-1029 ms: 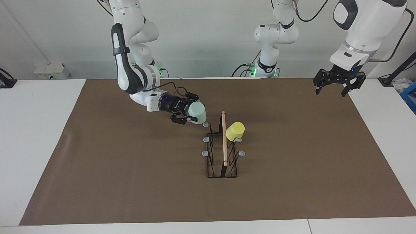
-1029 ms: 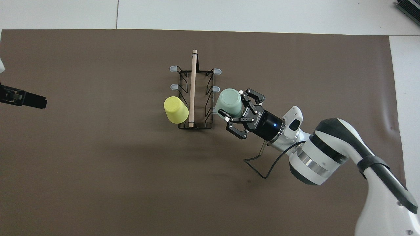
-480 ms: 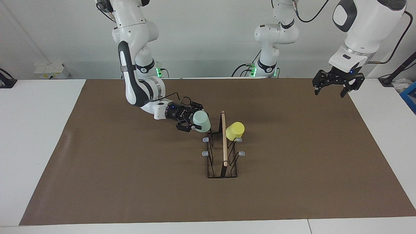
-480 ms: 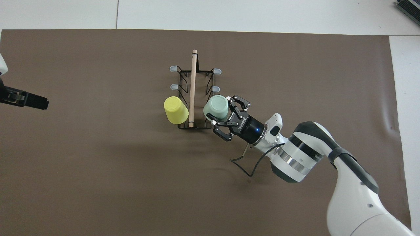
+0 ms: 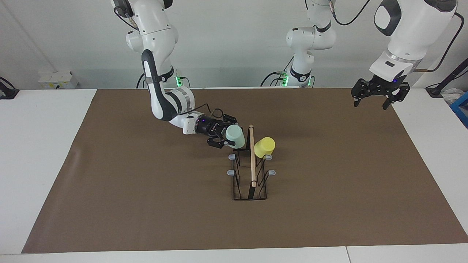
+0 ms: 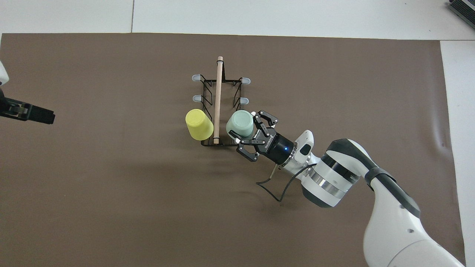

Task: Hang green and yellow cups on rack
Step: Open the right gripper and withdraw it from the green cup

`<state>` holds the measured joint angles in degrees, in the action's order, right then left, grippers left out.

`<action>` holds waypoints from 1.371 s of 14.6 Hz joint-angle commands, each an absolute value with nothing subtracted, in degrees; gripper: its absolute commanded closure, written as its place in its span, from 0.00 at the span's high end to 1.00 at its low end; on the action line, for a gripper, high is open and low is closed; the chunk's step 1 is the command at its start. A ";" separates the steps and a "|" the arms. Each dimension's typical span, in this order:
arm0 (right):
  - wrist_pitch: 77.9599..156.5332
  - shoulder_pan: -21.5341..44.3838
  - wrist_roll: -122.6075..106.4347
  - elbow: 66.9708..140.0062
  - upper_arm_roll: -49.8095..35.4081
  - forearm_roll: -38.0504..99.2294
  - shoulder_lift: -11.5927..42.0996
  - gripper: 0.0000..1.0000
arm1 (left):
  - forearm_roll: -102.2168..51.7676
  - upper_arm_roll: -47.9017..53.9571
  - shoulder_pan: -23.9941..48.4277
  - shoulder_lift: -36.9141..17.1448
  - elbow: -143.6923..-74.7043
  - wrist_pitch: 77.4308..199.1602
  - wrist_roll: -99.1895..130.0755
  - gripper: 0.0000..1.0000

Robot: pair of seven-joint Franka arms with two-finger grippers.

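The pale green cup is in my right gripper, which is closed around its sides and holds it tilted against the rack. The cup covers the prong nearest the robots on the right arm's side. I cannot tell whether the cup rests on it. In the overhead view the green cup lies beside the wooden bar, with my right gripper next to it. The yellow cup hangs on a prong on the left arm's side and also shows in the overhead view. My left gripper waits open and raised over the mat's corner.
A brown mat covers the table between white margins. Several grey-tipped prongs of the rack are bare. A third robot base stands at the robots' end. A blue bin sits past the left arm's end.
My right gripper has carried the green cup toward the rack and lowered it over the nearest prong, which is now hidden. The left arm has hardly moved.
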<state>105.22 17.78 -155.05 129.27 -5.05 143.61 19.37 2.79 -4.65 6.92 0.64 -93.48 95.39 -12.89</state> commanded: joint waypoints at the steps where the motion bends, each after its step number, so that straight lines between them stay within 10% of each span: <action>1: 105.56 18.02 -157.67 128.67 -5.10 145.46 20.65 0.36 | 2.29 -4.66 6.59 0.79 -93.69 94.75 -13.45 1.00; 8: 104.15 17.93 -159.08 128.67 -5.19 145.63 22.32 0.43 | -1.74 -4.75 6.86 0.44 -92.90 94.14 -9.94 1.00; 9: 104.41 17.93 -159.00 128.67 -5.19 145.63 22.41 0.77 | -2.37 -4.75 6.68 0.27 -92.20 93.96 -9.32 1.00; 11: 104.76 17.93 -158.91 128.67 -5.10 145.63 22.41 0.99 | -2.02 -4.75 6.59 0.17 -91.85 93.60 -9.32 1.00; 20: 106.78 17.93 -158.38 128.67 -5.10 145.55 22.41 1.00 | 1.41 -4.13 6.59 0.35 -92.11 92.81 -9.40 1.00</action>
